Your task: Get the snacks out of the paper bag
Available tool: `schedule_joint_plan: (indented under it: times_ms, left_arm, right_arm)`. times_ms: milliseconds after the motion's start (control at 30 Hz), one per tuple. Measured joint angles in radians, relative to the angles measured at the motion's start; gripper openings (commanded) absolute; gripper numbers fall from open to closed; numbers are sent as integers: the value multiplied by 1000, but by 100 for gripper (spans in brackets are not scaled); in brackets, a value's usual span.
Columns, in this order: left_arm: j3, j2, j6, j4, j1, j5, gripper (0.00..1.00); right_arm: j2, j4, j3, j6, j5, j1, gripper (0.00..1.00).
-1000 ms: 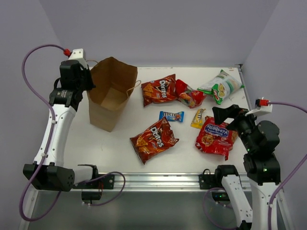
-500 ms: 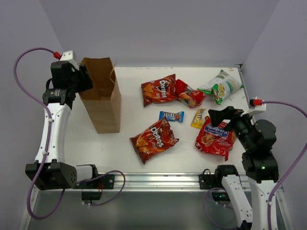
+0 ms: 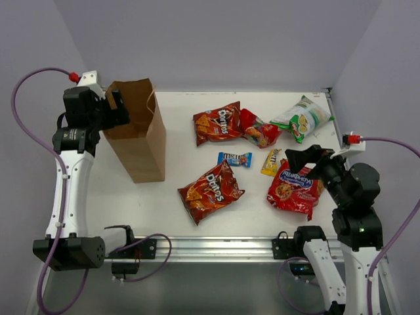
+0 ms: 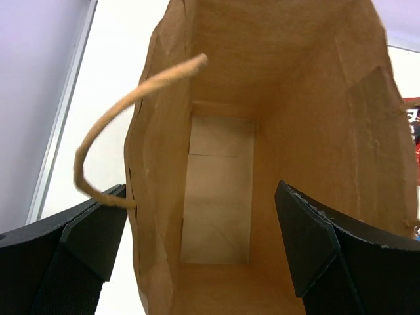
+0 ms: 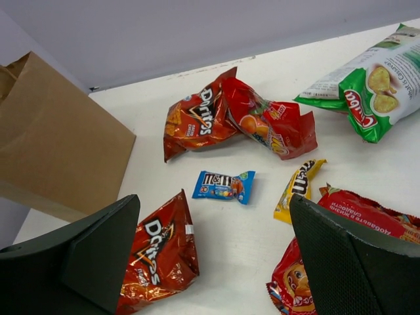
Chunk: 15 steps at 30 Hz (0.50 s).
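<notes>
The brown paper bag [image 3: 141,134] stands upright at the left, and in the left wrist view its inside [image 4: 220,197] shows no packets. My left gripper [image 3: 117,106] [image 4: 200,197] is open at the bag's top rim, with the left wall between its fingers and not pinched. The snacks lie on the table: two Doritos bags [image 3: 218,123] [image 3: 210,191], a small red bag [image 3: 259,131], a green-white chip bag [image 3: 303,118], blue [image 3: 235,159] and yellow [image 3: 271,161] candy packets, and a red cookie bag [image 3: 293,189]. Above the cookie bag my right gripper [image 3: 298,157] [image 5: 215,203] hangs open and holds nothing.
A twisted paper handle [image 4: 125,125] loops out past my left finger. The white table [image 3: 151,197] ends at a metal rail [image 3: 210,246] in front, and grey walls close in behind and on both sides.
The paper bag went from tilted with its mouth gaping to upright. My left gripper opened off its rim and drew slightly left. The right arm barely moved.
</notes>
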Motion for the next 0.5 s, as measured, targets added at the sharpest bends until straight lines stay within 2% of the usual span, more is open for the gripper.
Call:
schedule_joint_plan:
  times_ms: [500]
  left_arm:
    - [-2,-131,26,-23,-1,-1,100]
  right_arm:
    - [8,-34,130,-25,2,5,99]
